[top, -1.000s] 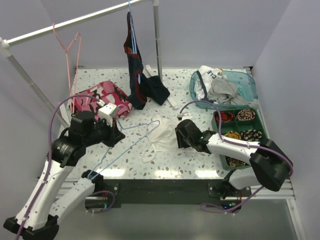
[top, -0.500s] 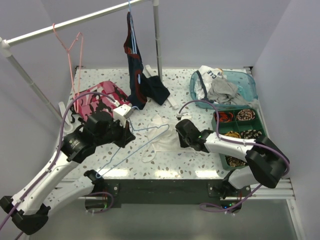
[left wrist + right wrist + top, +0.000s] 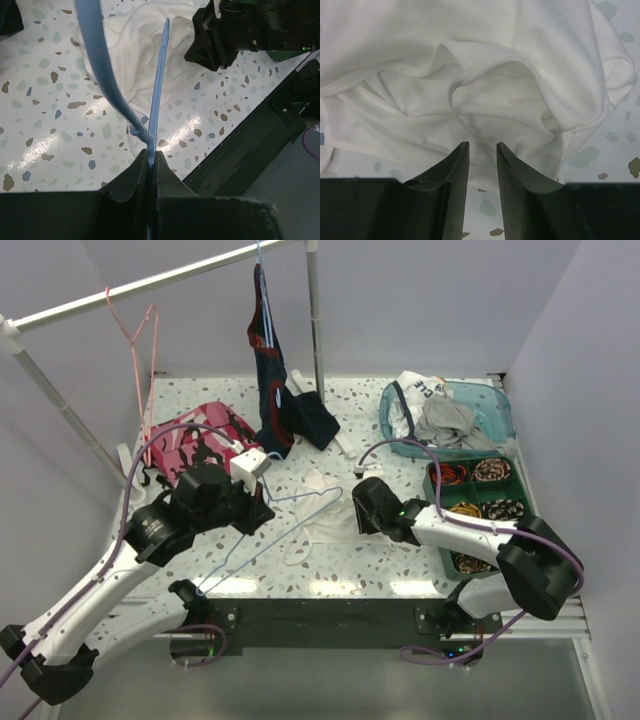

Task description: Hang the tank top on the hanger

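The white tank top (image 3: 322, 523) lies crumpled on the speckled table between the two arms. It also shows in the left wrist view (image 3: 145, 40) and fills the right wrist view (image 3: 485, 75). My left gripper (image 3: 258, 508) (image 3: 148, 154) is shut on the thin light-blue hanger (image 3: 240, 563) (image 3: 159, 75) at the base of its hook. The hanger's far corner reaches over the tank top's left edge. My right gripper (image 3: 352, 517) (image 3: 482, 145) is open, jaws a small gap apart. Its tips sit low at the tank top's right edge, over the fabric.
A pink camouflage garment (image 3: 200, 445) lies at back left. A navy garment (image 3: 270, 370) and a pink hanger (image 3: 140, 340) hang from the rail (image 3: 150, 285). A clear bin of clothes (image 3: 445, 410) and a green compartment tray (image 3: 480, 500) stand on the right.
My left arm has swung right and forward, carrying the hanger toward the tank top, mostly in the first half second. The right gripper has barely moved.
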Controlling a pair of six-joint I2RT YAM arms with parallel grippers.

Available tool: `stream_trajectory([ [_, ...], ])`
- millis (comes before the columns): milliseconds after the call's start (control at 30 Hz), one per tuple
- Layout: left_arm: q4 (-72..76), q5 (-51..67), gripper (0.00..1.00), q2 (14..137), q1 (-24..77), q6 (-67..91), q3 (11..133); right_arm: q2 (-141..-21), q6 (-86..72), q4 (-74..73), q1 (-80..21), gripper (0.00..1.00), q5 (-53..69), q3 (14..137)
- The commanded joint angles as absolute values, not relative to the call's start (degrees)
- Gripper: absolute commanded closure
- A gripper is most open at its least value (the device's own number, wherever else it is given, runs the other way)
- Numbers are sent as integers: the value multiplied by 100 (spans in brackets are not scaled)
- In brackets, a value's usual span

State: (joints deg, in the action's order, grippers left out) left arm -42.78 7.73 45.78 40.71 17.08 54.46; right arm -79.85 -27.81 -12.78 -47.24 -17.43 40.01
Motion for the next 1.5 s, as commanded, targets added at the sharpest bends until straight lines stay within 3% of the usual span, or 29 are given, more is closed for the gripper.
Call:
stream_trajectory([
  [0, -3964, 686, 100, 4562, 4148, 1837, 5370, -7945, -2804, -1116, -4746, 68, -1793, 3920],
  [467, -3920, 598, 100, 4526, 4201, 1863, 5300, -8077, -2883, -1028, -4746, 70, -1723, 3806],
  [900, -3736, 720, 100, 4368, 4228, 1776, 5054, -7849, -2865, -1318, -4746, 95, -1758, 3972],
  [1467, -3358, 739, 100, 4552, 4763, 2021, 4781, -6996, -2769, -2865, -4685, 96, -2285, 5203],
])
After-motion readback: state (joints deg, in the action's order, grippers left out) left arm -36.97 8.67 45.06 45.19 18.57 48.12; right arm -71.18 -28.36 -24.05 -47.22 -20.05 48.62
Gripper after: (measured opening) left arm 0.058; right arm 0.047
